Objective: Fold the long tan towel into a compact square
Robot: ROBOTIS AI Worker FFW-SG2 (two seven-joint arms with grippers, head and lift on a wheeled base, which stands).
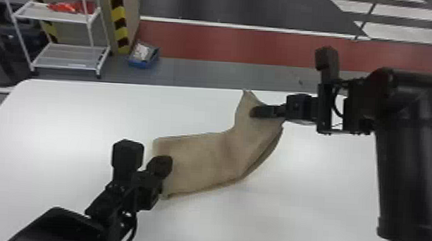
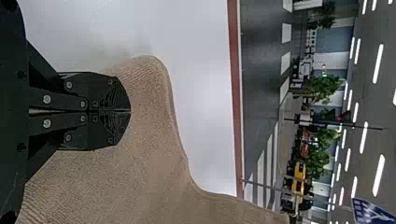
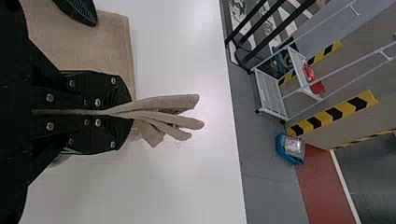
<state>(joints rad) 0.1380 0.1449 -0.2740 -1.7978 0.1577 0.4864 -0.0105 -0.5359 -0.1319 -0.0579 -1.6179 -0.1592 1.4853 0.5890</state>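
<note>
Head view: the tan towel point(image 1: 202, 160) is stretched across the table point(image 1: 67, 121) between the left gripper point(image 1: 167, 161) and the right gripper point(image 1: 254, 112), its long axis bent midway and run from the left fingers rightward and away from the robot. By the right fingers, closed firmly, gathered cloth is gripped near the far-right end, with several layers fanned out past their tips in the right wrist view. The left fingers are pressed together over the opposite end; whether any cloth is pinched between them cannot be told.

From the right fingers, the broad flat part is found to the left and nearer the robot. The next fold is judged best made by the right arm, with the gripped end carried back along that axis toward the left fingers. If the bend is not straightened first, the layers may be laid askew.
</note>
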